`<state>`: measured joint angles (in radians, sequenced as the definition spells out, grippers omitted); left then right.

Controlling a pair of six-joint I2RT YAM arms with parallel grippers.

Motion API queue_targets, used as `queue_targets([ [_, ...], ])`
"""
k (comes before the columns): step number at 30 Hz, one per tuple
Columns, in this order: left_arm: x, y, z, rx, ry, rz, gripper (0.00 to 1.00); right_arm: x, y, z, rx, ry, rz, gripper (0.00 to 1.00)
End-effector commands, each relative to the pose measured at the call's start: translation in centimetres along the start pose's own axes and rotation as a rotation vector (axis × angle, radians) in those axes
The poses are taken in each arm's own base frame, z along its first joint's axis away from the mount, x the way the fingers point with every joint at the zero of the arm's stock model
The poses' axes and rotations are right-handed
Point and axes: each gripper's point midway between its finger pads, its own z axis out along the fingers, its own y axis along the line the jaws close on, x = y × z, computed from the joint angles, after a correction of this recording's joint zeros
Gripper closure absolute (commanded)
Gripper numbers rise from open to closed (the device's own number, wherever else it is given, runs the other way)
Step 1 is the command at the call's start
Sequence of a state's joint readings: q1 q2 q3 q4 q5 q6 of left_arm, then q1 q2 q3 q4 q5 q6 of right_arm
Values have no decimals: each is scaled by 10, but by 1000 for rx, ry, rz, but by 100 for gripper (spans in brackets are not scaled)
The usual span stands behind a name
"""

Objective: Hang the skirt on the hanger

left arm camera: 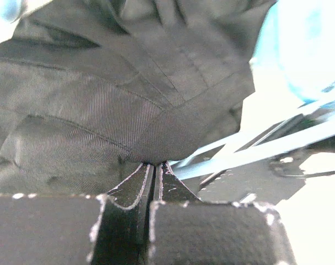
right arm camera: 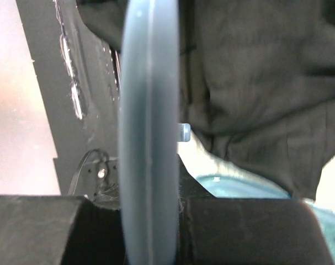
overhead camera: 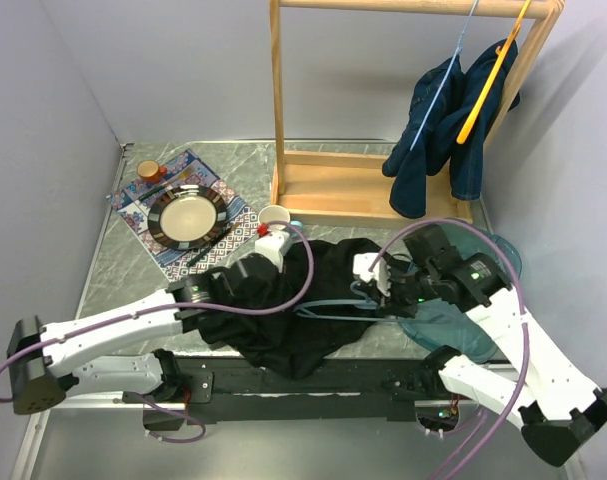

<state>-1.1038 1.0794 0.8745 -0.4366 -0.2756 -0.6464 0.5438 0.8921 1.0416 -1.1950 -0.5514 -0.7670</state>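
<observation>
the black skirt point(overhead camera: 283, 310) lay bunched at lower centre, left gripper point(left arm camera: 154, 165) pinched shut on its fabric, seemingly to steady it, while the right gripper point(right arm camera: 150, 201) clamped the blue hanger point(right arm camera: 148, 83) for threading.

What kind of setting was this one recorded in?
Probably a lab bench staged like a home: a walled-in tabletop with a wooden clothes rack holding blue garments, and a plate on a patterned placemat.
</observation>
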Motion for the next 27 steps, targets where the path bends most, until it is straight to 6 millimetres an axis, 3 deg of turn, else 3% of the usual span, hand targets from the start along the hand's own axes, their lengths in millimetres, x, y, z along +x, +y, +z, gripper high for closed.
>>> queue_targets([
  [1,-38,-25,-22,160,-71,-68,99,-25,-15,17,44,-65,-42,100],
  [7,-67,-30,-31,244,-134,-165,99,-65,-33,27,115,-197,-70,100],
  [11,-89,-36,-38,303,-183,-234,99,-82,-17,44,42,-240,-98,100],
  [13,-98,-40,-39,330,-198,-259,99,-84,-20,56,39,-206,-75,100],
  [18,-104,-52,-39,385,-186,-284,99,-101,-25,71,57,-216,-41,100],
  [19,-104,-52,-39,389,-184,-287,99,-113,-27,70,70,-258,-10,100],
  [24,-105,-53,-46,405,-185,-293,97,-132,-34,73,89,-328,82,100],
  [25,-104,-52,-46,398,-181,-291,93,-136,-35,73,93,-349,85,100],
  [26,-101,-48,-47,384,-174,-281,73,-136,-36,75,95,-354,84,100],
  [27,-100,-47,-48,381,-170,-270,64,-135,-36,75,94,-361,84,100],
])
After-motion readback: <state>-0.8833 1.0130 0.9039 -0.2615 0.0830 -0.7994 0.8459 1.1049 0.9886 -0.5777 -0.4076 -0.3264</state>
